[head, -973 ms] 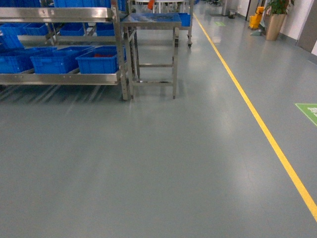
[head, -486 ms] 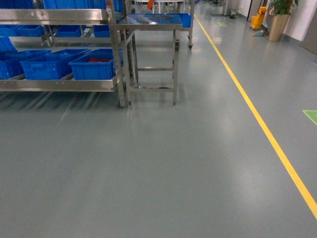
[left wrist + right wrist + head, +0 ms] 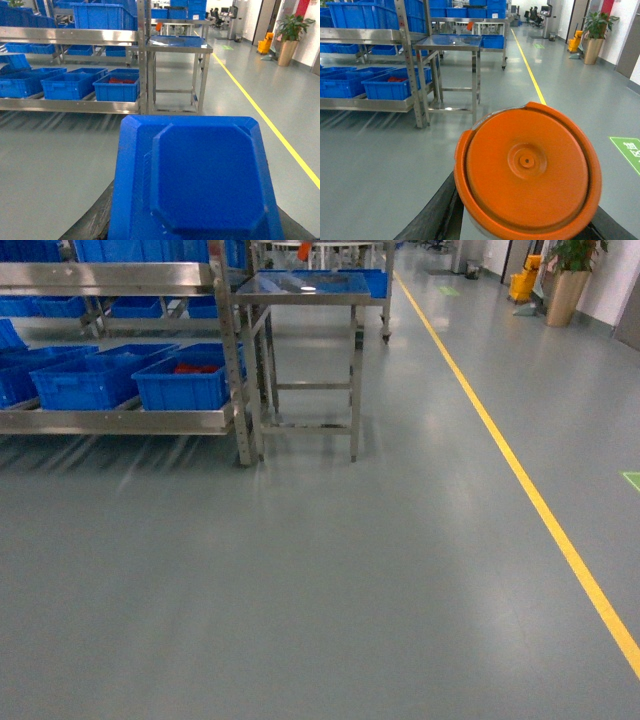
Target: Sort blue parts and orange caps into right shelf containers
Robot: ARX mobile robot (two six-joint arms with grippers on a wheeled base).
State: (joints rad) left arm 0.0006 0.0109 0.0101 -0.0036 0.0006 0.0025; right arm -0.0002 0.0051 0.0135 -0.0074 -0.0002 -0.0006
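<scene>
Blue part (image 3: 192, 180) fills the left wrist view, orange cap (image 3: 527, 167) the right. Each seems carried by its tool for transit; both grippers are partly closed, most likely gripping them. Blue crates (image 3: 185, 380) sit on the shelf (image 3: 120, 422), left of the steel counter (image 3: 305, 295).

Crates (image 3: 185, 385) on shelf (image 3: 120, 422) (lowest tier), table (image 3: 310, 290) right.

Shelf rack (image 3: 120, 280) and table (image 3: 305, 288): brushed shiny metal. Crates (image 3: 185, 385): smooth blue plastic. Floor (image 3: 330, 580): grey, glossy (faint reflections). Blue part (image 3: 192, 177) and orange cap (image 3: 527, 167): smooth moulded plastic.
</scene>
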